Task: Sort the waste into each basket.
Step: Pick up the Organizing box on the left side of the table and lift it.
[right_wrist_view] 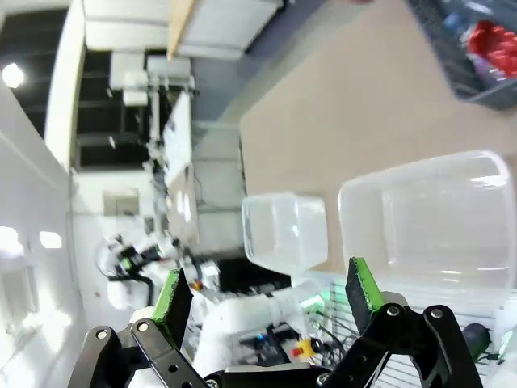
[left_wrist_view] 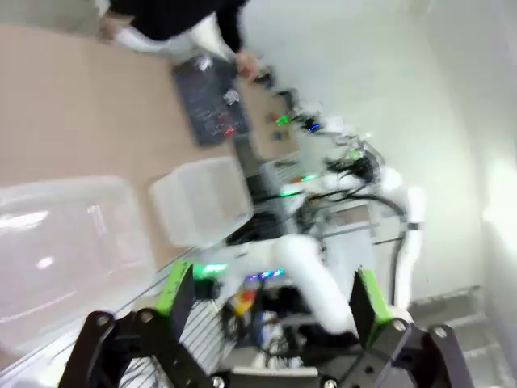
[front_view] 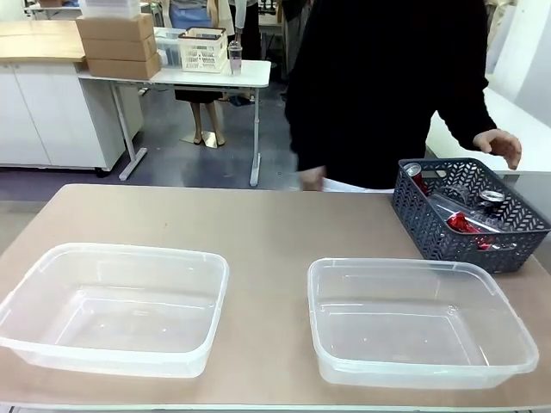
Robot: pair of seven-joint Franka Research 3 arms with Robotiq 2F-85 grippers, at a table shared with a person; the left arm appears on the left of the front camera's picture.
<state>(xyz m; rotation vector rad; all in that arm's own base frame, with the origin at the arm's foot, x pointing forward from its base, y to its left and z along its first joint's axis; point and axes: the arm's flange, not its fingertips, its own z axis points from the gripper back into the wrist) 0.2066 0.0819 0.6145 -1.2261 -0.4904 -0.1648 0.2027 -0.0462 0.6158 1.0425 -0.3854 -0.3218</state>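
Observation:
Two clear plastic baskets sit on the tan table, one at the left (front_view: 116, 308) and one at the right (front_view: 419, 320). The waste (front_view: 469, 222), red and silver cans with clear bottles, lies in a dark lattice basket (front_view: 469, 215) at the far right. A person in black stands behind the table with one hand (front_view: 499, 144) above that dark basket. My left gripper (left_wrist_view: 266, 299) is open with nothing between its fingers, off the table's edge, looking over both baskets (left_wrist_view: 60, 234). My right gripper (right_wrist_view: 266, 295) is open and bare too, off the table's front edge.
The table's middle strip (front_view: 267, 224) between and behind the clear baskets is bare. The other arm's white body and cables show beyond the table edge in each wrist view. Farther back stands a white table with boxes (front_view: 120, 43).

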